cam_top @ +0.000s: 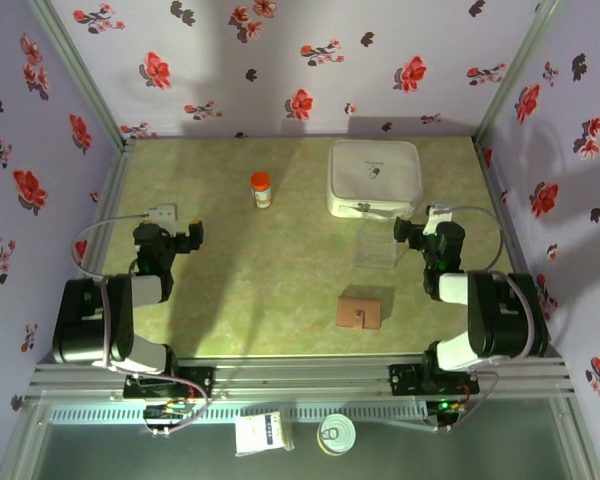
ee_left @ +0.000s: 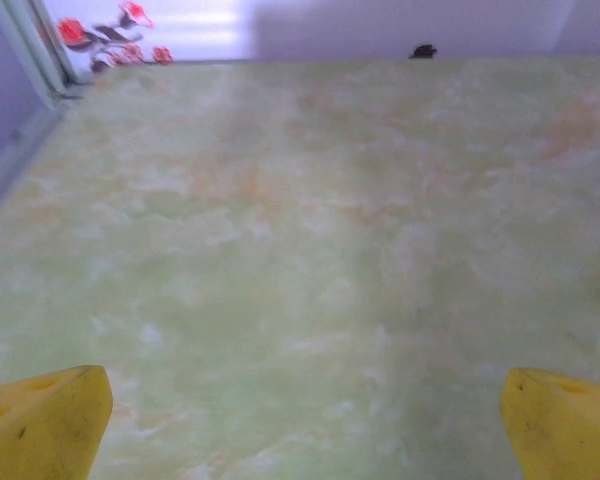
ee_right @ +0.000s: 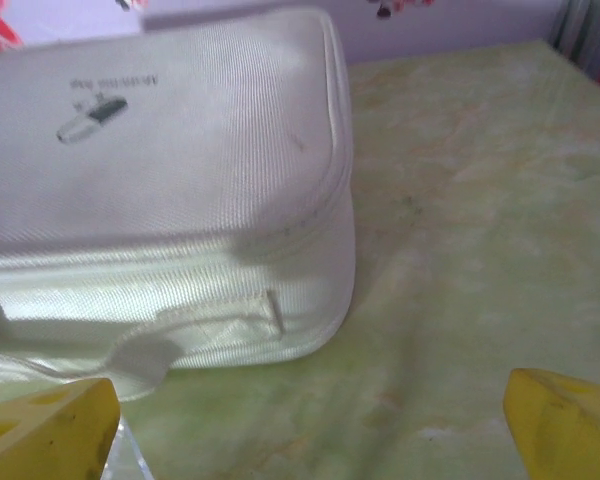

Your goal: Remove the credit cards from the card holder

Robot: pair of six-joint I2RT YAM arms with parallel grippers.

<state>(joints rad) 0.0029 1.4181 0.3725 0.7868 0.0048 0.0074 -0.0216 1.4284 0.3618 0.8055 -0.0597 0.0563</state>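
The card holder (cam_top: 362, 310), a small flat brown wallet with its tab shut, lies on the green table near the front right. The credit cards are hidden. My right gripper (cam_top: 410, 232) hovers behind and to the right of the holder and is well apart from it. It is open, its yellow fingertips (ee_right: 565, 430) spread wide over bare table just in front of a white case. My left gripper (cam_top: 192, 236) is over the left side of the table, far from the holder. It is open too, and only tabletop lies between its yellow fingertips (ee_left: 50, 425).
A white rounded-square case (cam_top: 375, 177) (ee_right: 160, 180) sits at the back right. A clear plastic box (cam_top: 377, 247) stands between it and the holder. An orange-capped bottle (cam_top: 261, 190) stands upright at the back centre. Floral walls close in three sides.
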